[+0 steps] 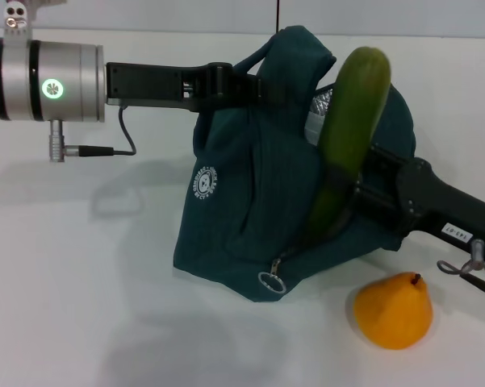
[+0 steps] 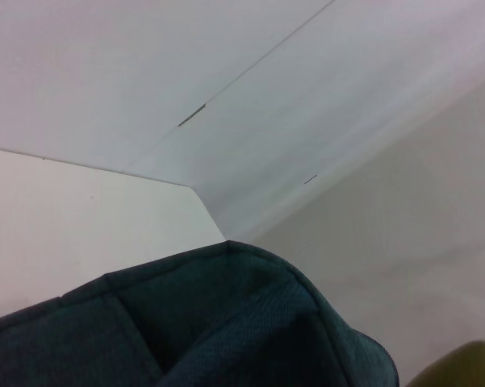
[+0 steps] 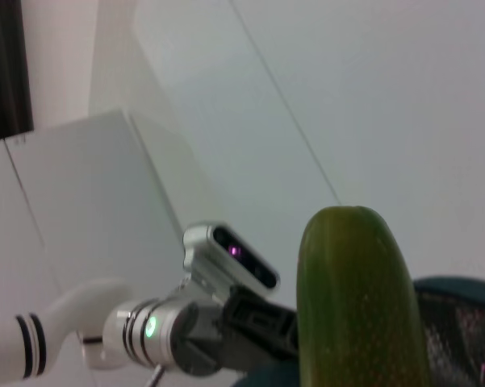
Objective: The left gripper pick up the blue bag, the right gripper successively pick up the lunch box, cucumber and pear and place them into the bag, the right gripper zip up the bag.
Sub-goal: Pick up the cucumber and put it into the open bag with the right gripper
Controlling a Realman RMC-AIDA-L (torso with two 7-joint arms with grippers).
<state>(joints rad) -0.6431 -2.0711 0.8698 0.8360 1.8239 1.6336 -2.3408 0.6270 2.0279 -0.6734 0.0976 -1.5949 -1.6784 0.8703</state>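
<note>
A white, smooth tabletop (image 1: pixel 81 322) fills the head view, with wide bare room across its lower left and a pale wall line running along the top edge. The largest thing on it is the blue bag (image 1: pixel 242 210), a soft dark teal woven-fabric pouch standing at the middle of the frame, its round white logo (image 1: pixel 203 182) facing lower left and a strip of crinkled silver lining (image 1: pixel 321 106) showing at its open mouth. A metal ring pull (image 1: pixel 271 282) hangs at the bag's lower front edge.

From the upper left the left gripper (image 1: pixel 240 81), a black claw on a polished silver cylinder with a glowing green ring, reaches level across to the bag's top fold, where its fingers are closed on the fabric, holding the mouth up. In the left wrist view the bag's rounded hem (image 2: pixel 226 322) shows along the bottom, with an edge of the cucumber at the lower right corner.

The cucumber (image 1: pixel 347 137), long, glossy and dark green, stands tilted in the bag's mouth, its blunt rounded tip above the bag near the top centre-right. The right gripper (image 1: pixel 357 192), matte black with a white label, comes in from the right edge and is clamped on the cucumber's lower half at the opening.

The pear (image 1: pixel 394 310), smooth and orange-yellow with a short dark stem, sits on the table at lower right, apart from the bag and below the right arm.
</note>
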